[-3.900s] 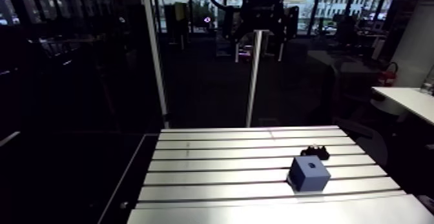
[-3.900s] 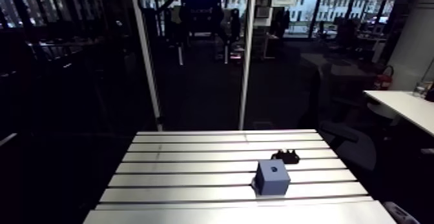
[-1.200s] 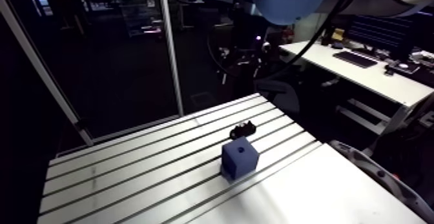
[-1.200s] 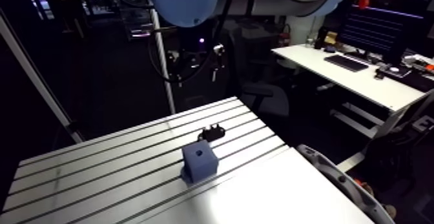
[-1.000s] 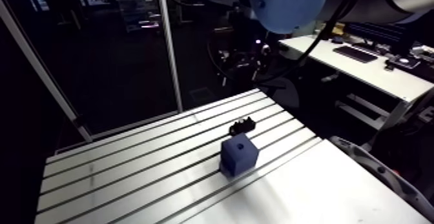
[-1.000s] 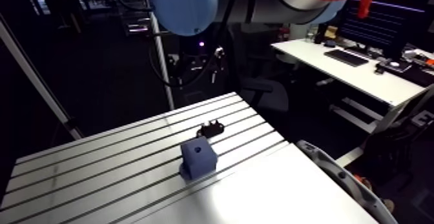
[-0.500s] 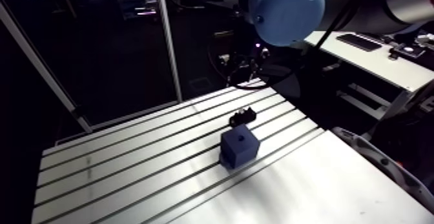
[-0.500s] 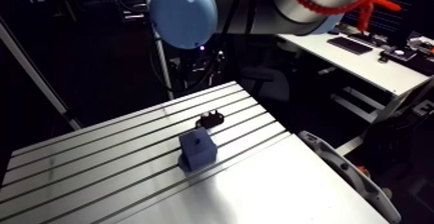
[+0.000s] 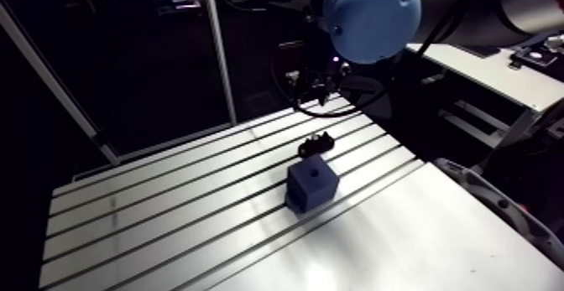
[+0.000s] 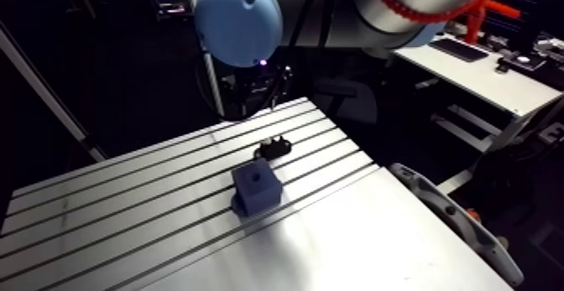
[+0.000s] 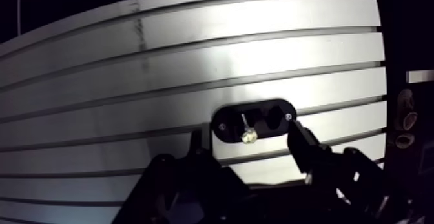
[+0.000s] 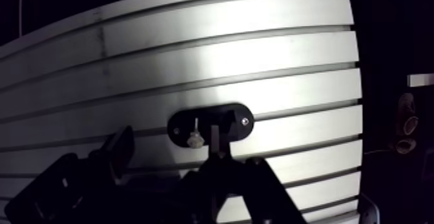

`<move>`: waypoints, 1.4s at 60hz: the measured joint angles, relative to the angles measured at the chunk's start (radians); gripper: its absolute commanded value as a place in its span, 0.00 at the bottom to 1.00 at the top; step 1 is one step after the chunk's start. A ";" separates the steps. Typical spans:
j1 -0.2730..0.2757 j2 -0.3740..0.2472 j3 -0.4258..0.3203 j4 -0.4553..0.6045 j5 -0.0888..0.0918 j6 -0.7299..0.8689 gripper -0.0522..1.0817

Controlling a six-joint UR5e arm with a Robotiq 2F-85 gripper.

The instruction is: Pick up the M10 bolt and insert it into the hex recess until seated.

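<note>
A dark blue block (image 9: pixel 312 185) with a small recess in its top face stands on the slotted aluminium table (image 9: pixel 168 219). Just behind it lies a black oval holder (image 9: pixel 315 146). In the wrist view the holder (image 11: pixel 254 121) carries a small silver bolt (image 11: pixel 246 131), lying with its head toward the gripper. My gripper (image 11: pixel 250 150) hangs above the holder, open, one finger (image 11: pixel 197 150) on each side of it and nothing held. In the arm view the gripper (image 9: pixel 315 80) is a dark shape above the table's far edge. The block does not show in the wrist view.
The near part of the table is a smooth plate (image 9: pixel 403 244). The table's side edge (image 11: pixel 380 78) runs close beside the holder, with dark space past it. A slanted metal post (image 9: pixel 220 51) rises behind the table's far edge.
The arm has swung and the camera with it, so the whole arm view has shifted. The gripper has come down closer over the holder. Block and holder stay where they were on the table.
</note>
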 measured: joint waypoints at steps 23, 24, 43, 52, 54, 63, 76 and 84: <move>0.000 0.026 0.002 0.006 -0.036 -0.005 0.35; 0.000 0.026 0.002 0.006 -0.036 -0.005 0.35; 0.000 0.032 0.020 0.002 -0.032 -0.009 0.35; -0.003 0.032 0.033 -0.007 -0.024 -0.014 0.35; -0.005 0.032 0.037 -0.012 -0.022 -0.018 0.35; -0.011 0.032 0.051 -0.039 -0.018 -0.034 0.35; -0.023 0.032 0.063 -0.060 -0.005 -0.055 0.35; -0.029 0.032 0.066 -0.064 0.006 -0.063 0.36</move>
